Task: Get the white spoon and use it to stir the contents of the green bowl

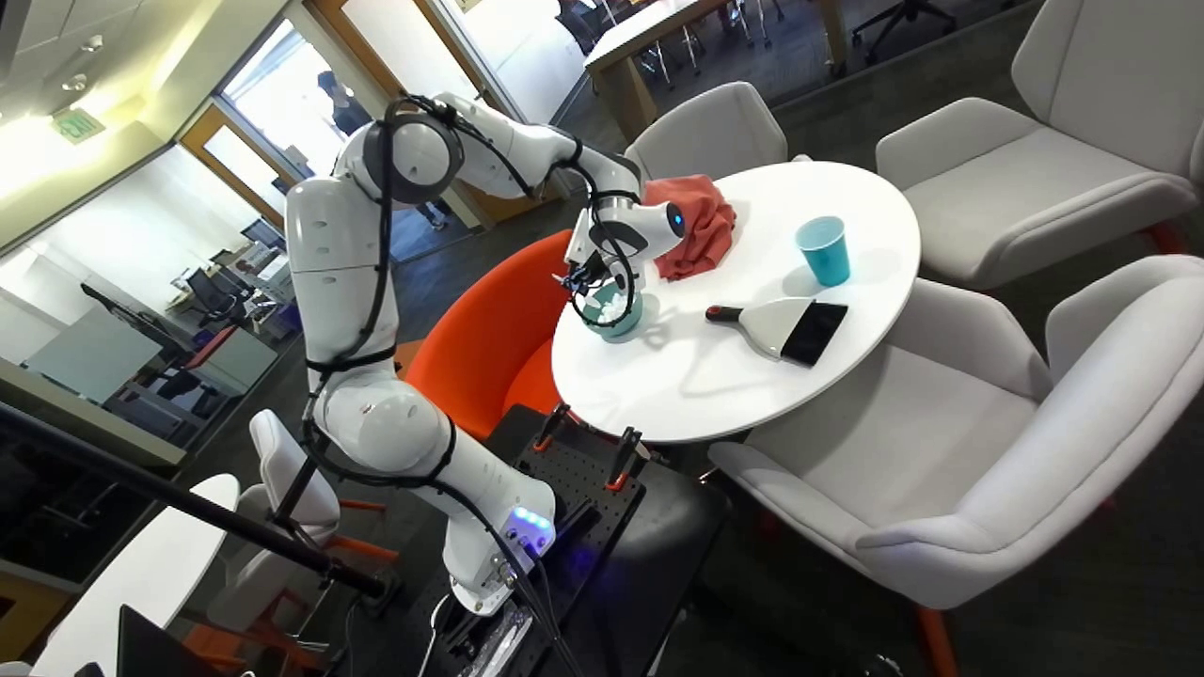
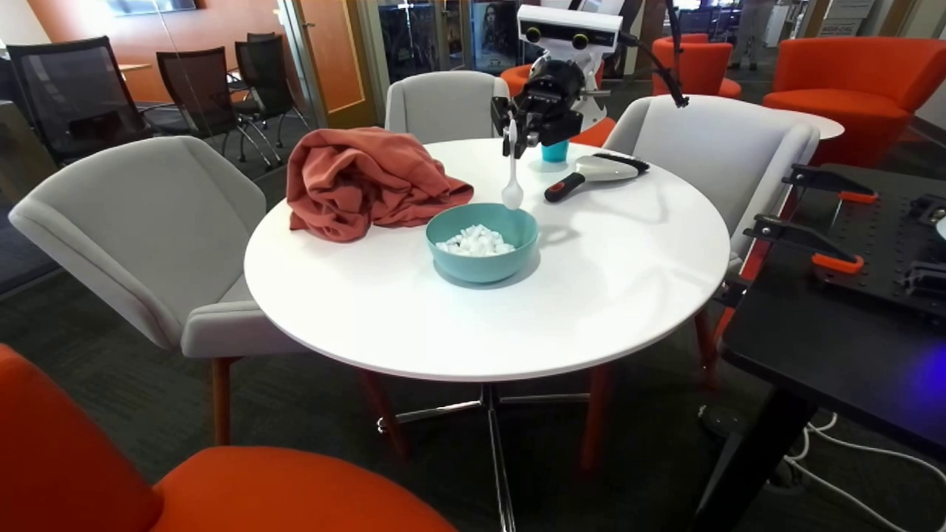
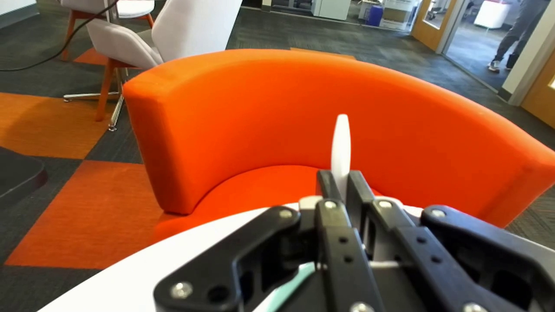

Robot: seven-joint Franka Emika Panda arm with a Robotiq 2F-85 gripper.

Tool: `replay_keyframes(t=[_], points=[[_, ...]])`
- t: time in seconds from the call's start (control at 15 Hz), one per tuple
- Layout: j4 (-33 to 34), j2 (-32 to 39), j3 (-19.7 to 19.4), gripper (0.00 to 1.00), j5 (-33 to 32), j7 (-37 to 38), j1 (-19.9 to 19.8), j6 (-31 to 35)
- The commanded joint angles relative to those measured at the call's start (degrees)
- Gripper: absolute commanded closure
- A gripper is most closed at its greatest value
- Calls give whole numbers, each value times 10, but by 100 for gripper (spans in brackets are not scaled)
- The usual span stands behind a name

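Observation:
The white spoon (image 2: 512,193) hangs steeply, bowl end down, from my gripper (image 2: 514,137), whose fingers pinch its handle. In that exterior view the spoon's lower end shows at the back right rim of the green bowl (image 2: 480,267); I cannot tell whether they touch. Small white pieces (image 2: 477,240) fill the bottom of the bowl. From the wrist view, the spoon's handle (image 3: 341,147) sticks out beyond the closed fingertips of my gripper (image 3: 341,180). Only a sliver of the green bowl (image 3: 289,288) shows there, behind the gripper's links.
A crumpled red cloth (image 2: 362,177) lies on the white round table (image 2: 369,318), close to the bowl. A dustpan (image 1: 781,324) with a dark handle and a teal cup (image 1: 825,252) are further across. An orange chair (image 3: 303,99) stands at the table's edge, with grey chairs (image 1: 922,423) around.

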Motion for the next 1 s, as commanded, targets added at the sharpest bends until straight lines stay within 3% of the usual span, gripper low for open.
replay_keyframes(t=[0.0,0.93], points=[[39,30,-1,97,3,4,-1,-5],[187,153,0,97,-8,-2,-3,6]])
